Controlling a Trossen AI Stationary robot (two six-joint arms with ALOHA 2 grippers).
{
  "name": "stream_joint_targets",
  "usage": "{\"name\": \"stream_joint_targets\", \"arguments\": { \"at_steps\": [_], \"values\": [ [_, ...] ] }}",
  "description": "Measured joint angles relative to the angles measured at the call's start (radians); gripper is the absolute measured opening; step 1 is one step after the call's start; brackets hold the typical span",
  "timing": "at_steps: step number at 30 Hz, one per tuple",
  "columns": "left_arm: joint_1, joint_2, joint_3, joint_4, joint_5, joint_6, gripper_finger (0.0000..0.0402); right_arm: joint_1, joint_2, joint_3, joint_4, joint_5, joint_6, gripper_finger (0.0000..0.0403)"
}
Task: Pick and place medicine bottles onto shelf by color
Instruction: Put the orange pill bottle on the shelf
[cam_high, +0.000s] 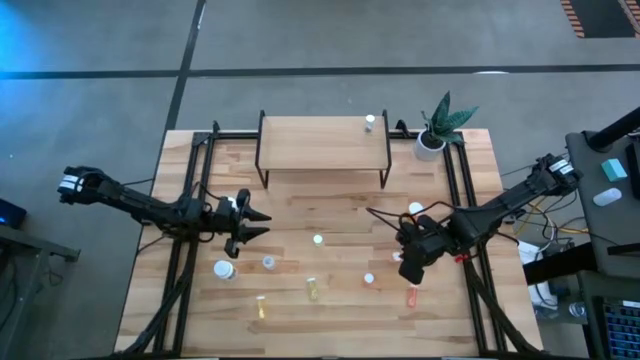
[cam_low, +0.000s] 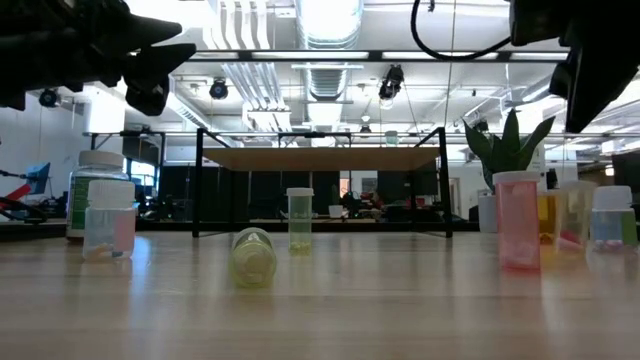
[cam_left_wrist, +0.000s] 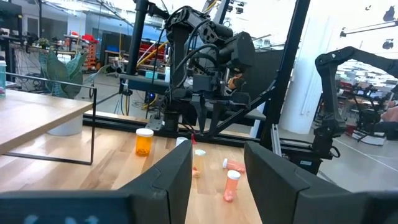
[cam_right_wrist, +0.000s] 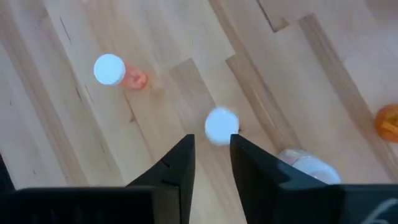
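Small white-capped medicine bottles stand or lie scattered on the wooden table: a large white one (cam_high: 224, 269), yellow ones (cam_high: 313, 288), an orange-red one (cam_high: 412, 295), a white-capped one (cam_high: 368, 280) and an amber one (cam_left_wrist: 144, 142). One bottle (cam_high: 370, 122) stands on the shelf (cam_high: 325, 145) at the far side. My right gripper (cam_right_wrist: 211, 146) hovers above the table at the right, pointing steeply down. Its fingers are a narrow gap apart with bare wood between them, and a white cap (cam_right_wrist: 221, 126) lies just past their tips. My left gripper (cam_left_wrist: 217, 155) waits open at the left, held level.
A potted plant (cam_high: 440, 125) stands at the far right beside the shelf. Black frame rails (cam_high: 190, 200) run along both sides of the table. A clear bottle (cam_right_wrist: 308, 165) lies beside my right gripper's finger. Bare wood shows in front of the shelf.
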Motion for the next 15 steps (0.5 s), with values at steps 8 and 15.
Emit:
{"name": "stream_joint_targets", "arguments": {
  "at_steps": [8,15],
  "values": [
    [0.0,0.0,-0.001,0.0,0.0,0.0,0.0131,0.0,0.002,0.0,0.001,-0.023,-0.004,0.019],
    [0.0,0.0,-0.001,0.0,0.0,-0.001,0.0131,-0.002,0.005,0.0,0.001,0.049,0.002,0.0294]
  ]
}}
